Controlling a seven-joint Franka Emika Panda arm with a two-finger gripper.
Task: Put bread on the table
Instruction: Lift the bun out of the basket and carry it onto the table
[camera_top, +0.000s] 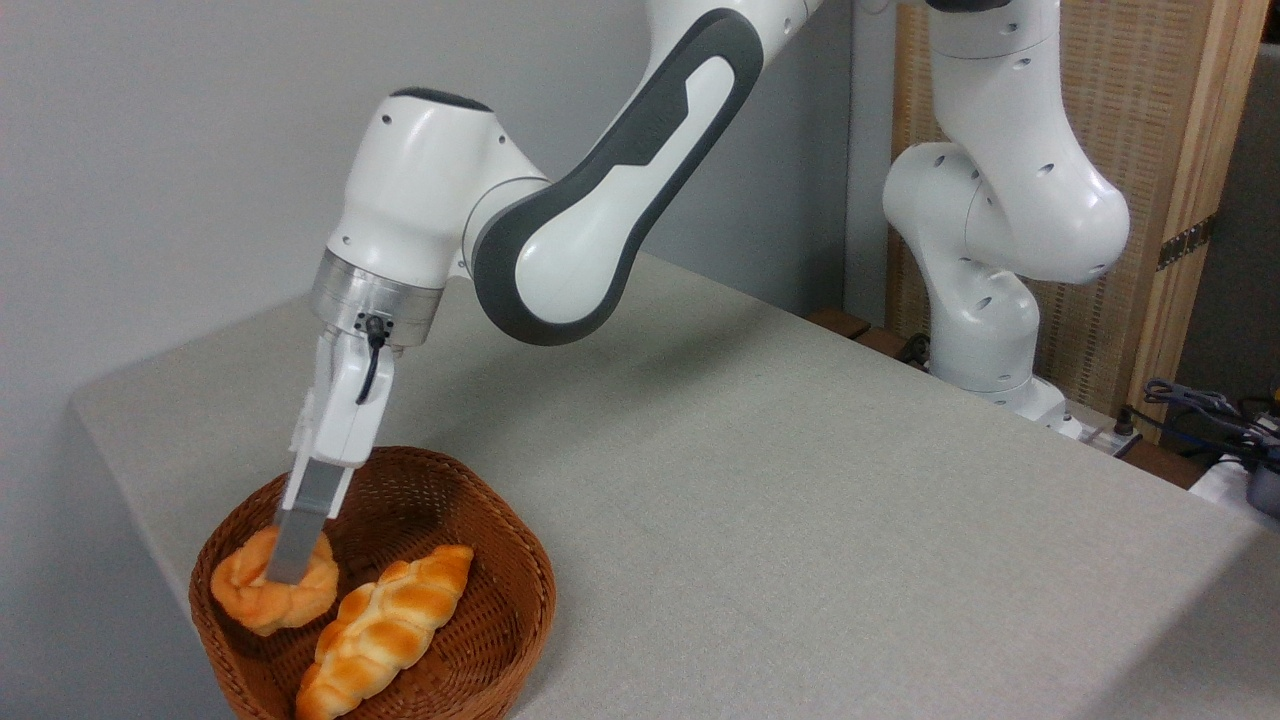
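So the table (800, 520) takes up most of the shot, plain light grey cloth, running from the near left corner back toward the right. The white and grey arm (600, 200) bends in from the upper right and drops down over the near left corner. Sitting there is the brown wicker basket (500, 560), and both breads are inside it. The long braided loaf (385, 630) lies with its long axis on a diagonal, one end toward the bottom left and the other pointing up and right. The bread (265, 600), the little round orange roll, is just left of the loaf against the basket's left wall. It's round, so no real long axis, and I can't tell how it's turned. The gripper (290, 570) comes down onto the roll. Only one flat grey finger (300, 535) shows, pressed against the roll, so whether it's actually clamped I can't tell.
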